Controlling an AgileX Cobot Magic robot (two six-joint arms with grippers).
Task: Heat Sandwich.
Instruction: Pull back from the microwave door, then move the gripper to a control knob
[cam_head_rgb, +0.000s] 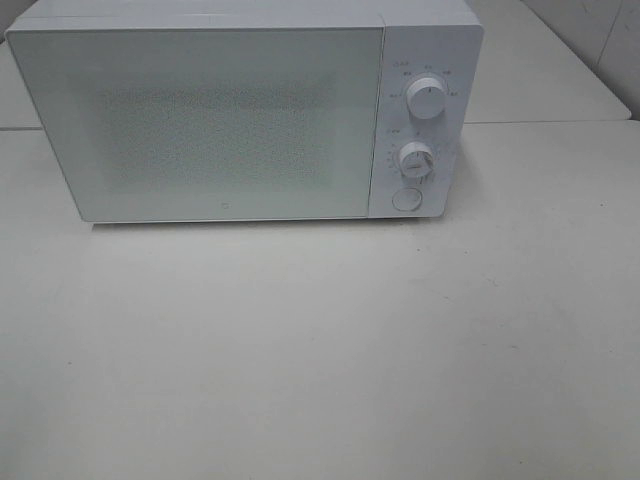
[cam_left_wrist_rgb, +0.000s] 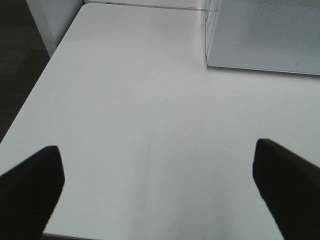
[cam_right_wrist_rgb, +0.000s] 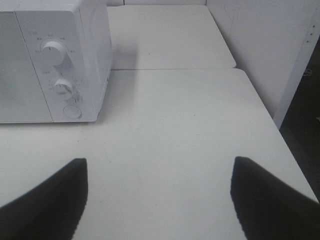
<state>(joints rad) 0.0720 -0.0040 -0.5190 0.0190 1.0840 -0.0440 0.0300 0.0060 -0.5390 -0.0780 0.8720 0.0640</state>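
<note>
The left jaws are showing as two plain black blunt wedges; the right jaws are looking alike, matte black.

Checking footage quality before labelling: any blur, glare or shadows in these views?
Exterior high: soft, even light, no glare; the microwave door mesh looks grainy, and there is a faint shadow under it on the table. Left wrist: the left gripper is dark and out of focus. Right wrist: the right gripper is blurred too, and the microwave casts a soft shadow beside it.

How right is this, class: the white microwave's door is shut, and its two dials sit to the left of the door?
Wrong: the two dials sit to the right of the door, as the exterior high view shows. The microwave door is shut.
</note>
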